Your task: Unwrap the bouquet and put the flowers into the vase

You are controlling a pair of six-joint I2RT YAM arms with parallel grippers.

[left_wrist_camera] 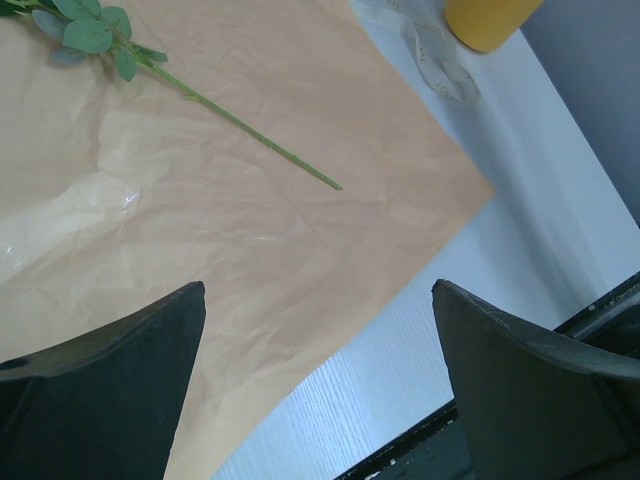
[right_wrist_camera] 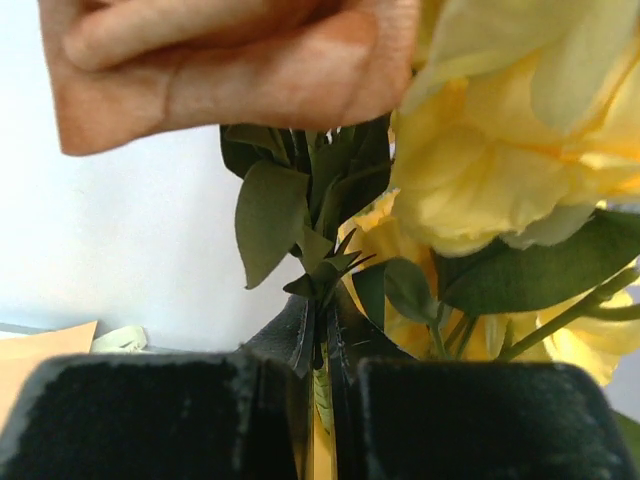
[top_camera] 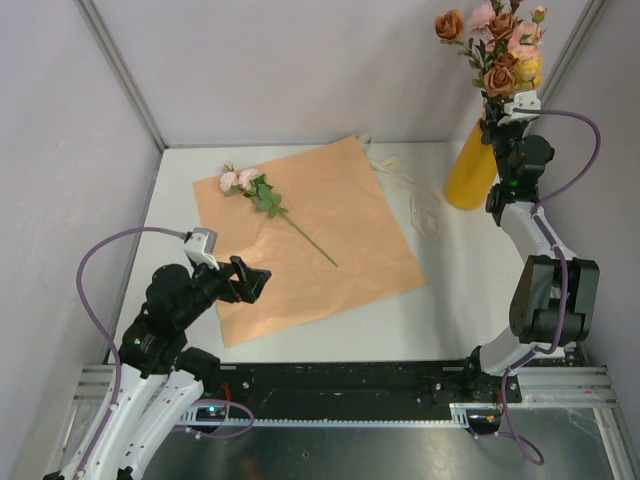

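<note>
White table [top_camera: 440, 310] enclosed by plain pale grey walls [top_camera: 300, 60]

The paper [top_camera: 310, 240] ahead of the left pincer [top_camera: 255, 279] is plain peach-orange with no pattern, and it lies on a white tabletop [top_camera: 400, 320]. The lone flower [top_camera: 262, 195] beyond that pincer has pale pink blooms, grey-green leaves and a green stalk. Below the right pincer [right_wrist_camera: 322, 375], the vase [top_camera: 470, 178] is plain mustard yellow. Above that pincer, the flowers [top_camera: 500, 50] are rust-brown, pink and yellow with dark green leaves. Both pincers are black. The ribbon [top_camera: 425, 205] is cream.
</note>
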